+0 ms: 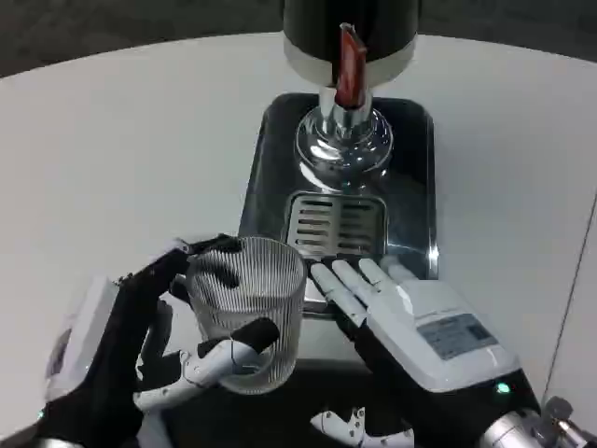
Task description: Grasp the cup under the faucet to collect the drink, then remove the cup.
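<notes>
A clear ribbed glass cup (248, 310) is held up in the air in front of the dispenser's dark tray (410, 177), to the left of the drip grate (336, 227). My left hand (140, 350) wraps around the cup, thumb across its near side and fingers behind its far rim. The faucet with its red lever (349, 54) and chrome spout (343, 135) sits farther back, above the tray. Beside the cup, my right hand (396, 313) hovers open above the table, fingers stretched toward the grate's near edge, holding nothing.
The black-and-chrome dispenser body (351, 28) rises at the top centre. White table (121, 159) spreads left and right of the tray. A vertical seam or edge (574, 308) runs down the far right.
</notes>
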